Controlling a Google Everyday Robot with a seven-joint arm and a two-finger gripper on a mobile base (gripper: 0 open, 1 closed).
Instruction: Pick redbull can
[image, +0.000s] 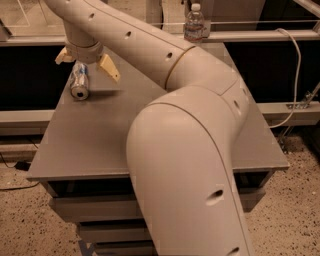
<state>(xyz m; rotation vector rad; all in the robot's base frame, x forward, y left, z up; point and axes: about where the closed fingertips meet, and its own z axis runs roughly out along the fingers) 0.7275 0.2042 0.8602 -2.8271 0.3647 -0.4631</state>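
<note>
The hand (86, 62) is hovering low over the tabletop (100, 145), its two yellowish fingers (109, 68) standing apart. The redbull can (79, 83) is lying on its side just below the hand, with its round silver end facing the camera. Its far end seems to be sitting between the fingers, though contact is unclear. A water bottle (194, 22) is standing well apart from the hand, beyond the arm (185, 150).
</note>
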